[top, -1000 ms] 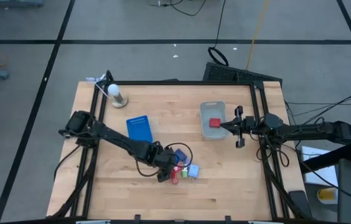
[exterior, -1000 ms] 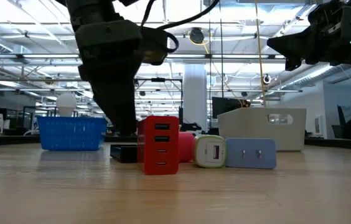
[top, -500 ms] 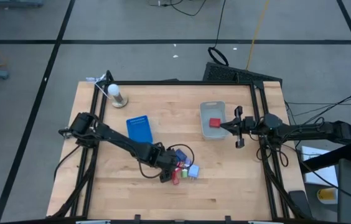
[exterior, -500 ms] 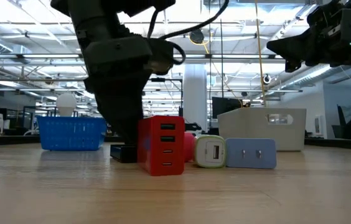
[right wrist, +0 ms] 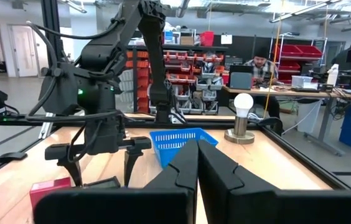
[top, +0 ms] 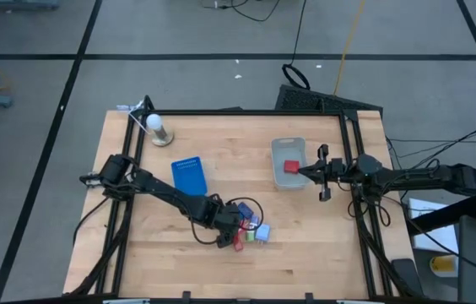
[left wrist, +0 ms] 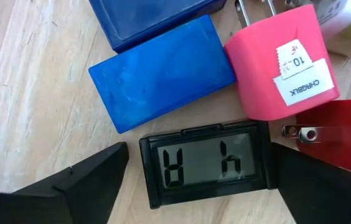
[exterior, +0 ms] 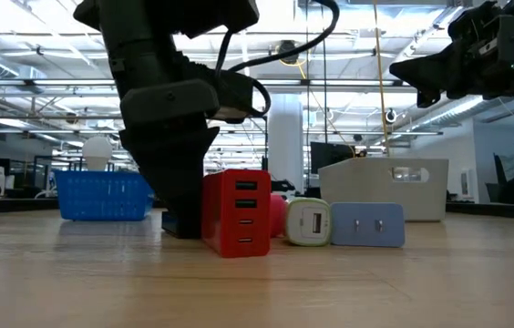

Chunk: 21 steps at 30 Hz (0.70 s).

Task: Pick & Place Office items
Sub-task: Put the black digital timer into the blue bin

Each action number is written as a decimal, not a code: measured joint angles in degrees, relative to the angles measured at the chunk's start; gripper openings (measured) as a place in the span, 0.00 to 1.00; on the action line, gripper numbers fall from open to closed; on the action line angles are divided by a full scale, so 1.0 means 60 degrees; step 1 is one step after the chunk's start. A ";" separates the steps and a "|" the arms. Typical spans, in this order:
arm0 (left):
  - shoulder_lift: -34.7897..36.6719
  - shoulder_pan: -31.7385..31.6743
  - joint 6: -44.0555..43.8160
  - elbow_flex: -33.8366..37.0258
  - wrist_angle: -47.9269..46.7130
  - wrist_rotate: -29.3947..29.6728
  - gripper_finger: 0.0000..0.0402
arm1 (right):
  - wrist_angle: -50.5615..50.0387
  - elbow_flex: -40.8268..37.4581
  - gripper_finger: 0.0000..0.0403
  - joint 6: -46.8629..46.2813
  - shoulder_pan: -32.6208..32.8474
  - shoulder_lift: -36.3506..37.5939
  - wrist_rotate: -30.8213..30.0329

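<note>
The office items sit in a tight cluster near the front edge of the pale wooden worktop (top: 305,245), about midway along it; the small black rectangular digital display with a grey screen (left wrist: 208,163) lies flat between the spread fingers (left wrist: 79,180) of the left tool (left wrist: 208,186), which stands released and low over it, grasping nothing; just beside the display lie a glossy blue rectangular block (left wrist: 163,71), a pink plug adapter with metal prongs and a white label (left wrist: 281,62), and part of a second darker blue block (left wrist: 147,15); in the low view a red upright charger block with four ports (exterior: 237,212) stands in front, touching the left arm, with a white and green rounded charger (exterior: 308,222) and a pale blue flat plug piece (exterior: 367,224) beside it.

The opaque grey plastic bin (top: 277,173) stands towards the right edge and holds a red block (top: 290,166); the blue mesh rectangular tray (top: 189,175) lies left of centre, and its contents cannot be made out; the right tool (top: 305,172) hangs clenched above the bin's right side, grasping nothing.

A white bulb on a metal base (top: 157,127) stands at the far left corner; beyond the worktop the room shows ceiling lights, shelving with red bins and a seated person (right wrist: 259,65) at a desk.
</note>
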<state>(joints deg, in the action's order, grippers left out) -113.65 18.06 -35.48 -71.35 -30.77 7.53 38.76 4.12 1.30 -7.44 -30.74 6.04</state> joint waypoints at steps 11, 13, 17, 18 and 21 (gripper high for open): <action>0.0044 -0.0022 0.0170 0.0018 -0.0176 -0.0249 0.70 | -0.0141 0.0000 0.00 0.0134 0.0000 -0.0011 -0.0004; 0.0155 0.0004 0.0277 0.0034 -0.0281 -0.0275 0.70 | -0.0181 0.0000 0.00 0.0153 0.0000 -0.0015 -0.0004; 0.0487 0.0065 0.0463 0.0073 -0.0831 -0.0092 0.70 | -0.0229 0.0000 0.00 0.0153 0.0000 -0.0015 -0.0007; 0.0646 0.0092 0.0531 0.0080 -0.1017 0.0026 0.70 | -0.0223 0.0001 0.00 0.0153 0.0000 -0.0018 -0.0007; 0.1170 0.0170 0.0829 0.0071 -0.1270 0.0379 0.70 | -0.0220 0.0004 0.00 0.0162 0.0000 -0.0018 -0.0004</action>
<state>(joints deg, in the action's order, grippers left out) -106.63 19.08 -30.51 -70.92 -38.38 9.81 37.44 4.14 2.28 -7.44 -30.85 6.02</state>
